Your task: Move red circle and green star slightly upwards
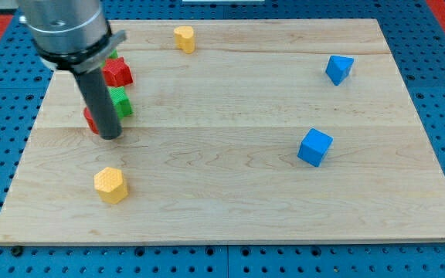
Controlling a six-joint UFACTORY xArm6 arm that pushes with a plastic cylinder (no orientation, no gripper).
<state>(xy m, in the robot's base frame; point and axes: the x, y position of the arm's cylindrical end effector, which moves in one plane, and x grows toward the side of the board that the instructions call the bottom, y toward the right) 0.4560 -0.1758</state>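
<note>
My tip (110, 136) rests on the wooden board (230, 201) at the view's left. It touches the lower right side of the red circle (90, 120), which is mostly hidden behind the rod. The green star (120, 103) sits just above and right of my tip, next to the rod. A red star-shaped block (117, 72) lies right above the green star, partly covered by the arm.
A yellow hexagon block (110, 184) lies below my tip. A yellow block (184, 38) sits near the top edge. A blue cube (314, 147) lies at centre right and a blue triangular block (338, 69) at upper right.
</note>
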